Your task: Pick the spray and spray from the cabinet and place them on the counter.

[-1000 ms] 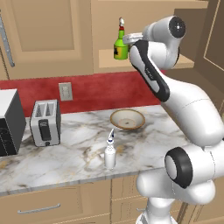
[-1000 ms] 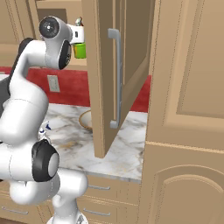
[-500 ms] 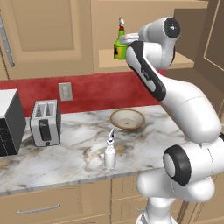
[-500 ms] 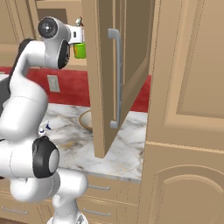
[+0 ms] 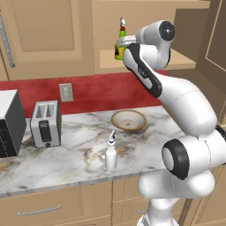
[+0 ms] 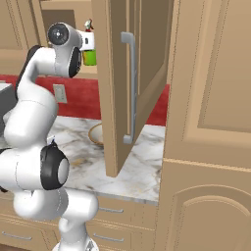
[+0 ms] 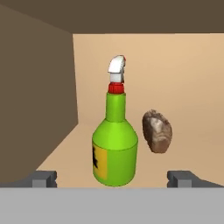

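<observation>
1. Gripper (image 7: 112, 178) — released, its two dark finger tips (image 7: 43, 178) standing wide apart at the mouth of the cabinet (image 5: 145, 31), one to either side of the green spray bottle and clear of it.
2. Green spray bottle (image 7: 114, 140) — upright on the inner shelf (image 7: 65, 153), between the finger tips; yellow label on its left flank, red collar and white trigger top. In the left base view it (image 5: 120, 43) stands at the shelf's front left edge, just beside the white hand.
3. Brown lump (image 7: 157, 131) — roundish, on the shelf behind and to the right of the green bottle, near the rear wall.
4. White spray bottle (image 5: 111, 154) — upright on the marble table (image 5: 79, 150), near its front edge, well apart from the cabinet.
5. Bowl (image 5: 128, 120) — shallow, tan, farther back on the table, under the open shelf.
6. Toaster (image 5: 45, 123) — at the table's left, against the red backsplash.
7. Cabinet door (image 6: 132, 78) — swung open, its silver bar handle vertical.
</observation>
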Robot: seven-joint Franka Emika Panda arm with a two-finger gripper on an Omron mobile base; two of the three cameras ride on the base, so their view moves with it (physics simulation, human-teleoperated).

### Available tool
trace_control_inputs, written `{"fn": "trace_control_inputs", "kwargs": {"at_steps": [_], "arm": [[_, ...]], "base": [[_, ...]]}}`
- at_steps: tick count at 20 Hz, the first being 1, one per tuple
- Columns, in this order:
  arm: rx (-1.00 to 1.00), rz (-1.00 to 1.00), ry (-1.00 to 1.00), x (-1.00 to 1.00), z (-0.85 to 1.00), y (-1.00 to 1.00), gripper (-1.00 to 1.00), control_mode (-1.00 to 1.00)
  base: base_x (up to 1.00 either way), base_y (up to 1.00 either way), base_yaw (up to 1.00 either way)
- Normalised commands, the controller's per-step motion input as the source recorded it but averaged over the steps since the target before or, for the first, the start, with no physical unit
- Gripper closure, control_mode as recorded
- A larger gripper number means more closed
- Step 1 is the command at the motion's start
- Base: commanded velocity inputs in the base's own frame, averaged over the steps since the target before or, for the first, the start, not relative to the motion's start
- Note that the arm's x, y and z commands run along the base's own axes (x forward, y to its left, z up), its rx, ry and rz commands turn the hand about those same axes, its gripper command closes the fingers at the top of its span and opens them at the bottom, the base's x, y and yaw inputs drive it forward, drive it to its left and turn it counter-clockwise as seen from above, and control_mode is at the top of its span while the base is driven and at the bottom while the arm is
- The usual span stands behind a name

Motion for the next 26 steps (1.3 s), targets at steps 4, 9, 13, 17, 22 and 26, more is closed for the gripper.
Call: {"fn": "trace_control_inputs", "kwargs": {"at_steps": [4,9,13,17,22,26], "arm": [[0.0,0.0,0.0,0.32,-0.02,0.03,-1.0,-1.0],[0.0,0.0,0.0,0.18,0.0,0.03,-1.0,-1.0],[0.0,0.0,0.02,0.06,-0.02,0.07,-1.0,-1.0],[0.0,0.0,0.01,0.1,-0.05,0.04,-1.0,-1.0],[0.0,0.0,0.02,0.1,-0.05,0.0,-1.0,-1.0],[0.0,0.01,0.02,0.09,-0.04,0.0,-1.0,-1.0]], "base": [[0.0,0.0,0.0],[0.0,0.0,0.0],[0.0,0.0,0.0],[0.0,0.0,0.0],[0.0,0.0,0.0],[0.0,0.0,0.0]]}}
